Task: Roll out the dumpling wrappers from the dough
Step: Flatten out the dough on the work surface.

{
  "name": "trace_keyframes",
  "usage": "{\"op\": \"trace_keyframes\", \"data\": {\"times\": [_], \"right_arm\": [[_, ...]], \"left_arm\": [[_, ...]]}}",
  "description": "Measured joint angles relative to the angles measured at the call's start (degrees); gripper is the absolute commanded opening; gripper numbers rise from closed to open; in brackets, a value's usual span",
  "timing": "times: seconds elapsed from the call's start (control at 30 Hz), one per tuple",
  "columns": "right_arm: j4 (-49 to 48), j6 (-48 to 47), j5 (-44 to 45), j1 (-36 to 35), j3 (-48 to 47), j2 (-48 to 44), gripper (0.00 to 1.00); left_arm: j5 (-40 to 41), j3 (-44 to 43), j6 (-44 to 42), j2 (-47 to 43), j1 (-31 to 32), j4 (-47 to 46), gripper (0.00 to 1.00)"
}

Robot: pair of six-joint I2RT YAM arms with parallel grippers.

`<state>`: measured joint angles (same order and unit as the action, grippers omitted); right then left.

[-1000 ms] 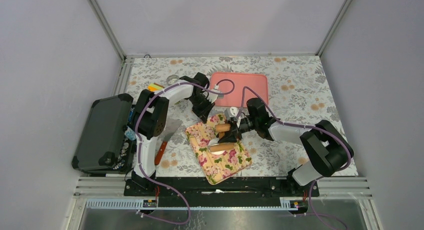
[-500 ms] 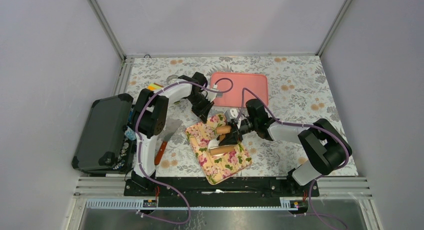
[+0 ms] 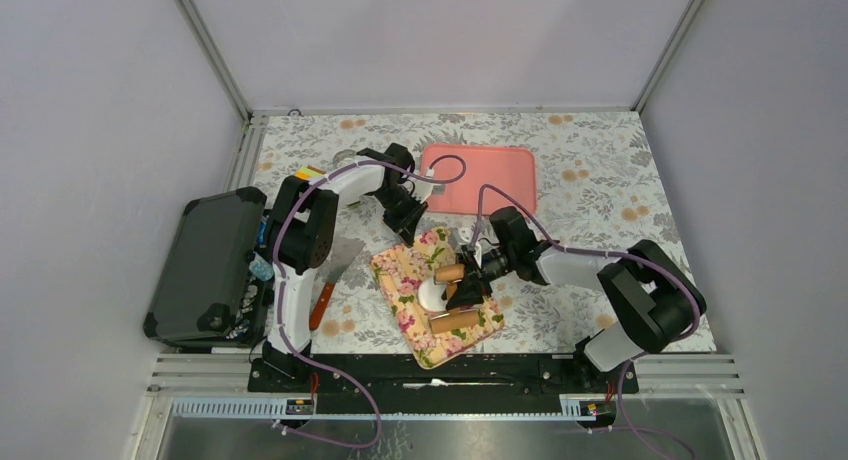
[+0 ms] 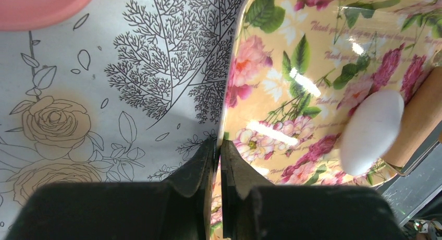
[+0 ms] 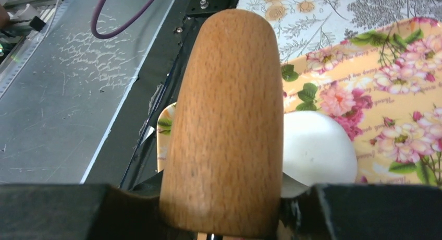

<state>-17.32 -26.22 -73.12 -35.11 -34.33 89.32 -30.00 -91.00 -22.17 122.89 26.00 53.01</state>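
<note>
Top external view: the board (image 3: 405, 280) is lying near the table's 6 o'clock edge, with the left gripper (image 4: 219, 143) clenching its 11 o'clock rim. The right gripper (image 3: 463, 292) is grasping the pin (image 5: 224, 120). The dough (image 3: 433, 292) is sitting mid-board, touching the pin's 9 o'clock side.
</note>
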Motion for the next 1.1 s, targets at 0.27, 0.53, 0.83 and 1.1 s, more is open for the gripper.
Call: {"op": "trace_keyframes", "data": {"times": [0.27, 0.53, 0.83, 1.1], "right_arm": [[3.2, 7.0, 5.4, 0.0, -2.2, -9.2, 0.00], [-16.9, 27.6, 17.2, 0.0, -5.0, -8.9, 0.00], [-15.6, 25.4, 31.2, -0.2, -3.2, -4.1, 0.00], [-15.1, 22.0, 36.2, -0.3, 0.0, -3.5, 0.00]], "left_arm": [[-0.4, -0.5, 0.2, 0.5, -0.1, 0.6, 0.00], [-0.8, -1.2, 0.3, 1.0, -0.2, 1.4, 0.00], [-1.2, -2.0, 0.9, 1.7, -0.5, 2.1, 0.00], [-1.5, -2.2, 1.1, 1.9, -0.6, 2.4, 0.00]]}}
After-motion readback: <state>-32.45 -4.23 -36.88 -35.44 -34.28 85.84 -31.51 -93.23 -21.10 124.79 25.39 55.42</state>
